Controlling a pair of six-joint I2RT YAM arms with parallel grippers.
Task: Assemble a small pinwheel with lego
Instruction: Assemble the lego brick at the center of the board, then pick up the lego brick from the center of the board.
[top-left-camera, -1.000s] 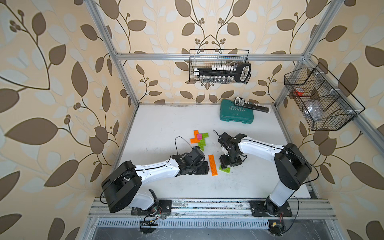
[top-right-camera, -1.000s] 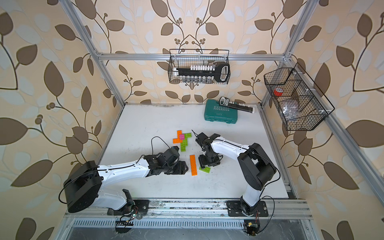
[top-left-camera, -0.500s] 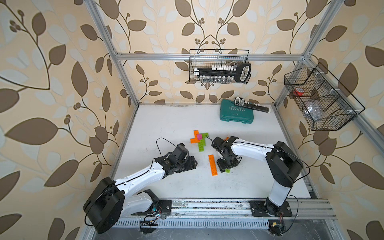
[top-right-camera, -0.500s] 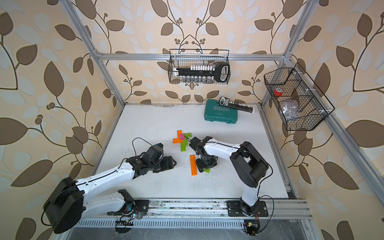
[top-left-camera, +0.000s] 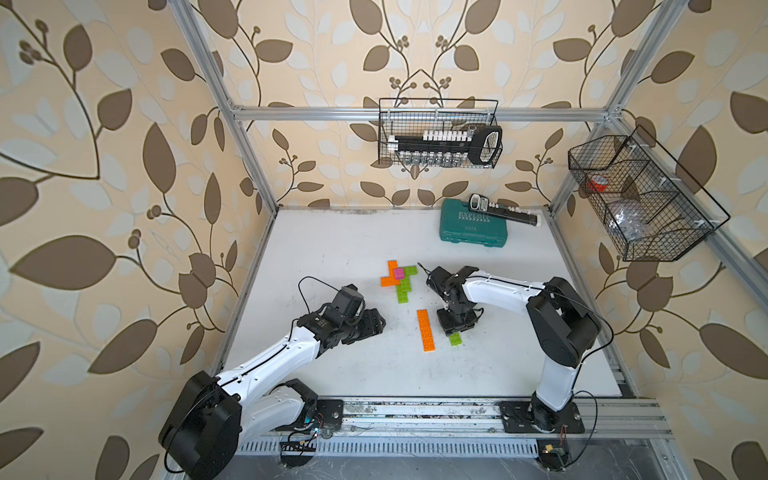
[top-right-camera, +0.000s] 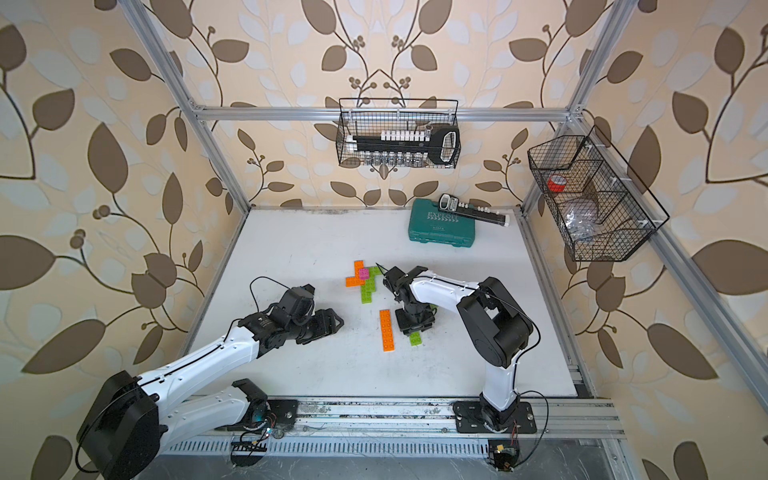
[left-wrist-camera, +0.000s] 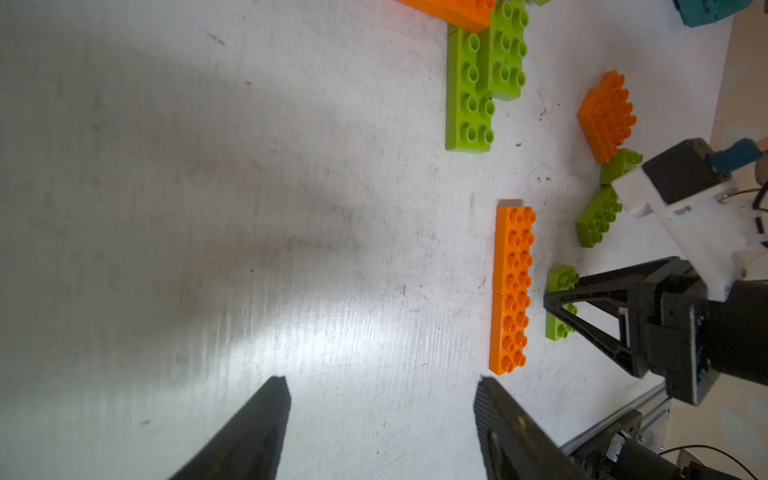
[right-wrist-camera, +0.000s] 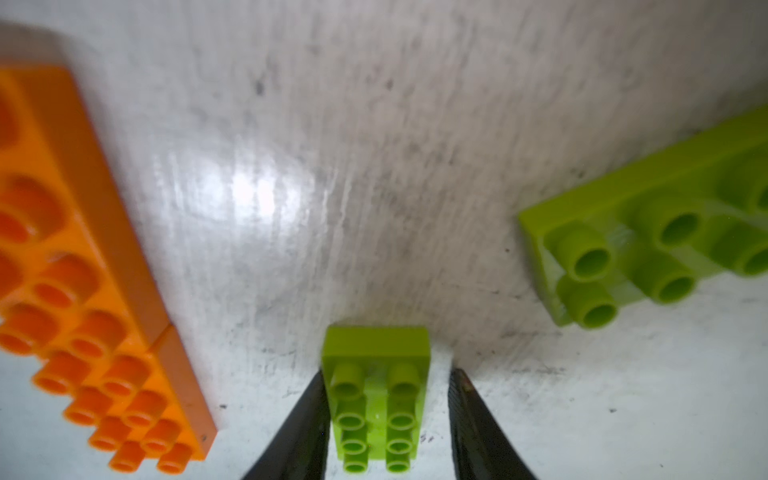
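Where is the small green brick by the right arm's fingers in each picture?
In both top views: green brick mid-table, beside the orange strip's near end.
Left wrist: brick beside that strip, partly behind the right arm's fingers.
Right wrist: brick between the fingers, strip alongside.
Shared landmark: the orange strip.
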